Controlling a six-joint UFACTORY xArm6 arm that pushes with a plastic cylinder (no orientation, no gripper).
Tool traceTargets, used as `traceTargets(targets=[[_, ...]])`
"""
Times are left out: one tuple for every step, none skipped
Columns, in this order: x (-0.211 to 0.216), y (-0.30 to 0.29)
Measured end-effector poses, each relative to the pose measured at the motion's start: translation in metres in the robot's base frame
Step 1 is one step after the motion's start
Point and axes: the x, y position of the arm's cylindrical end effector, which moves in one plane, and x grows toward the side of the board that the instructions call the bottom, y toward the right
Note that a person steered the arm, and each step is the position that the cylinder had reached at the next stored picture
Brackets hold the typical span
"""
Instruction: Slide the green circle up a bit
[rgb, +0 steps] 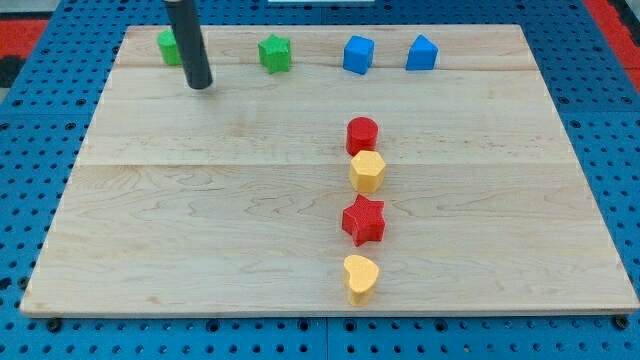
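The green circle (168, 46) lies near the board's top left edge, partly hidden behind my rod. My tip (199, 84) rests on the board just below and to the right of the green circle, very close to it. A green star (274, 53) lies further right along the top edge.
A blue cube (358, 54) and a blue triangular block (422, 52) lie at the top right. A column runs down the middle right: red circle (362, 133), yellow hexagon (368, 171), red star (364, 220), yellow heart (360, 277). The wooden board (200, 220) sits on blue pegboard.
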Motion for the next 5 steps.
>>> traceTargets(targets=[[-0.025,-0.016],[-0.052,-0.016],[-0.069,-0.016],[-0.088,0.001],[-0.107,0.036]])
